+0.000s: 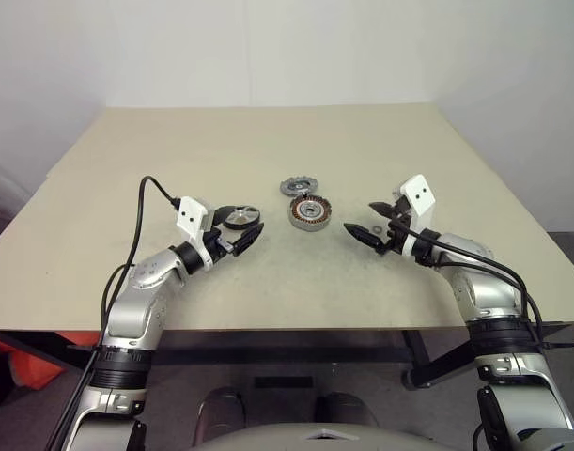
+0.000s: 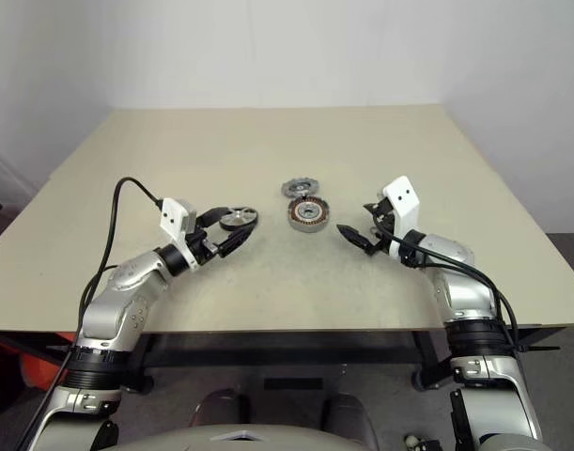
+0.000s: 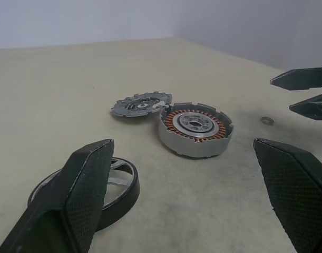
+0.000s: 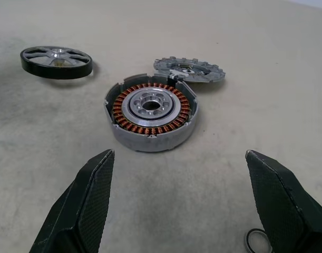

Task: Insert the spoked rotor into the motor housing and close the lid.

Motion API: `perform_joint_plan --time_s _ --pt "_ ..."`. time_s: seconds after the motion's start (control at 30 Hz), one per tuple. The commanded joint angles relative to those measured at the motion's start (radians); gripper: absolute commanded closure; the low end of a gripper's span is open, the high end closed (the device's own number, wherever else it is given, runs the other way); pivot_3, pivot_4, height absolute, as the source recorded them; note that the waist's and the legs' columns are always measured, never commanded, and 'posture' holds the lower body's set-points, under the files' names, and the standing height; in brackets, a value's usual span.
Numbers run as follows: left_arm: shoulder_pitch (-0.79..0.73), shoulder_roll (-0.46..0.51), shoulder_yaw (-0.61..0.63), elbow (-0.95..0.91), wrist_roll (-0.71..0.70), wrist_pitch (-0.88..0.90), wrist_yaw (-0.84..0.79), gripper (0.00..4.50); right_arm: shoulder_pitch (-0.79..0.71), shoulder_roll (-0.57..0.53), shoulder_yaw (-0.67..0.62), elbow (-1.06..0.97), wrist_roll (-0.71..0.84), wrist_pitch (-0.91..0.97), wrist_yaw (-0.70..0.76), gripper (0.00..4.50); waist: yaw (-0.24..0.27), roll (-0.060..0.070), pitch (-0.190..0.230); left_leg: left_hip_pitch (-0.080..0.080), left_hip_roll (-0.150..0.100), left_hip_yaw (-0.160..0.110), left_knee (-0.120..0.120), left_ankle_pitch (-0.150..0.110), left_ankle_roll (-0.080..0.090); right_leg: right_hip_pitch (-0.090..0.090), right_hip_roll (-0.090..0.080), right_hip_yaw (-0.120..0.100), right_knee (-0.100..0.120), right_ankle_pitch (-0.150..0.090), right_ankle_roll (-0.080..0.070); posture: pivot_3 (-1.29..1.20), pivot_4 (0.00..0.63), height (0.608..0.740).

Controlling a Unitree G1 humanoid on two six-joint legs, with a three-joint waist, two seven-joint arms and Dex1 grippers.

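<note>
The motor housing (image 1: pixel 308 212), a round grey ring with copper windings around a silver centre, lies on the table between my two grippers. Just behind it lies the lid (image 1: pixel 294 186), a grey toothed disc touching the housing's rim. The spoked rotor (image 1: pixel 238 217), a black-rimmed wheel with silver spokes, lies flat to the housing's left, partly behind one finger (image 3: pixel 81 195) of my left gripper. That left gripper (image 1: pixel 246 225) stands open and empty, pointing at the housing. My right gripper (image 1: pixel 362 219) is open and empty too, facing the housing (image 4: pixel 151 113) from the right.
A small metal washer (image 1: pixel 376 228) lies on the table under my right gripper's fingers. The beige table (image 1: pixel 174 150) stretches wide to the back and both sides. Its front edge runs close below both arms.
</note>
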Motion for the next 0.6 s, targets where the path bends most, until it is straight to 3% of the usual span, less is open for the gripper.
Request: perform_joint_plan --time_s 0.03,0.6 --pt "-0.029 0.011 -0.001 -0.014 -0.004 -0.001 -0.009 0.03 -0.031 -0.01 0.003 -0.014 -0.004 -0.025 0.01 0.0 0.0 0.0 0.0 0.0 0.0 0.0 0.0 0.0 0.0 0.0 0.0 0.0 0.0 0.0 0.0 0.0 0.0 0.74" --pt "-0.024 0.005 -0.013 -0.027 0.0 0.0 0.008 0.03 -0.055 -0.003 0.016 0.018 -0.024 -0.04 0.027 0.0 -0.001 0.0 0.0 0.0 0.0 0.0 0.0 0.0 0.0 0.0 0.0 0.0 0.0 0.0 0.0 0.0 0.0 0.74"
